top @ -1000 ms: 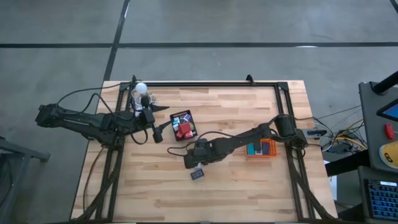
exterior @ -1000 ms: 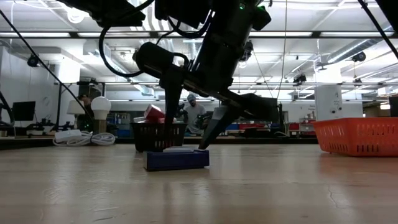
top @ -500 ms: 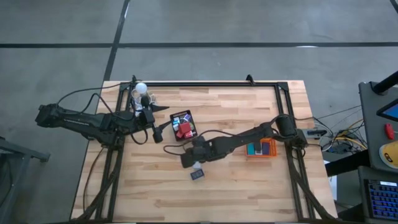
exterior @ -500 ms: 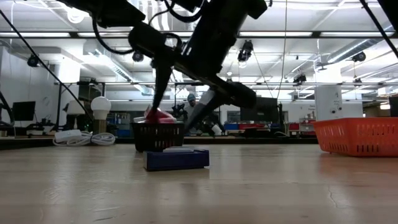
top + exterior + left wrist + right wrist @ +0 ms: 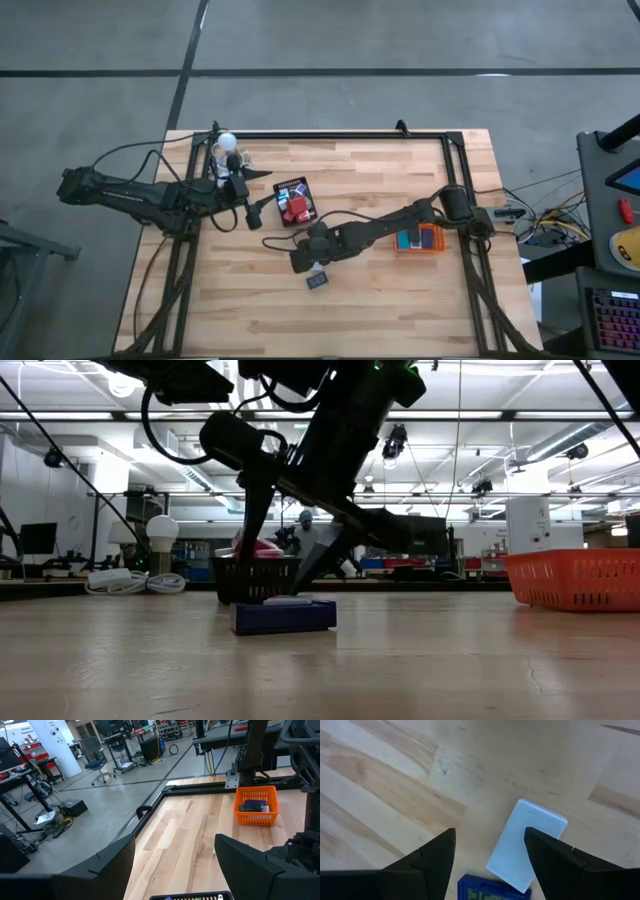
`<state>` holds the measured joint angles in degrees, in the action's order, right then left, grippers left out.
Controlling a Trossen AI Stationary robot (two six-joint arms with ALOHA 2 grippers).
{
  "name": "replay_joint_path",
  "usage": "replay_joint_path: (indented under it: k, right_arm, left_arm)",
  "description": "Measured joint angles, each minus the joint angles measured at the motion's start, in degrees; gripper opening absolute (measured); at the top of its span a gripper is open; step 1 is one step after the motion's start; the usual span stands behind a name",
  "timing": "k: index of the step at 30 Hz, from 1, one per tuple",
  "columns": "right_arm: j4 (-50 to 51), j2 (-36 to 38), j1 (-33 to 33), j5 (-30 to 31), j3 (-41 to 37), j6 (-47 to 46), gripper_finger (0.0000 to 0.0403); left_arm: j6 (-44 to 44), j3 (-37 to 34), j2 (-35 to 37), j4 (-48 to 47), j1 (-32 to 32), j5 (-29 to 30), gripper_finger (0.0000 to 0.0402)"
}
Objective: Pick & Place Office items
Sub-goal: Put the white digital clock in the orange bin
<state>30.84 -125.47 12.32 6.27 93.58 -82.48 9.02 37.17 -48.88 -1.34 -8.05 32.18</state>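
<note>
On the left of the tabletop (image 5: 400,300) the left claw (image 5: 256,215) is parked just beside the black mesh tray (image 5: 281,186), its fingers spread apart and holding nothing. That tray is seen to hold several office items, a red block (image 5: 294,205) among them, with green and blue pieces beside it. Near the middle, the right claw (image 5: 299,262) hangs released just above a flat blue item (image 5: 317,281), and a white card-like piece (image 5: 526,845) is shown lying against it in the right wrist view. Both pieces are judged light, stiff and thin; the blue one is probably best taken across its short sides, since the low profile leaves little edge to pinch and a smooth face could slip. Farther right, the orange tray (image 5: 434,250) is seen with a green and a dark item inside.
</note>
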Motion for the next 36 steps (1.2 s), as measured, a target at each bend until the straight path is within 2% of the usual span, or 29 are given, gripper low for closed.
replay_joint_path:
  k: [13, 18, 23, 27, 36]
  right_arm:
    - [7.13, 1.11, 0.03, -0.32, -0.07, -1.5, 0.023]
    - [12.96, 2.19, 0.17, -0.67, -0.21, -1.74, 0.023]
    - [20.72, 3.12, 0.93, -5.01, -0.26, -6.32, 0.023]
    - [26.14, 3.27, 1.66, -5.45, -0.28, -9.45, 0.0231]
    - [25.84, 3.92, 1.81, -4.56, -0.36, -10.39, 0.023]
  left_arm:
    - [-0.02, 0.0, -0.02, 0.01, 0.0, 0.01, 0.0275]
    - [-0.01, 0.0, -0.01, 0.01, 0.01, 0.01, 0.0275]
    - [0.0, -0.01, -0.02, 0.0, 0.01, 0.01, 0.0275]
    - [-0.02, 0.0, -0.02, 0.0, 0.0, 0.02, 0.0275]
    - [-0.02, 0.0, -0.02, 0.0, 0.01, 0.02, 0.0275]
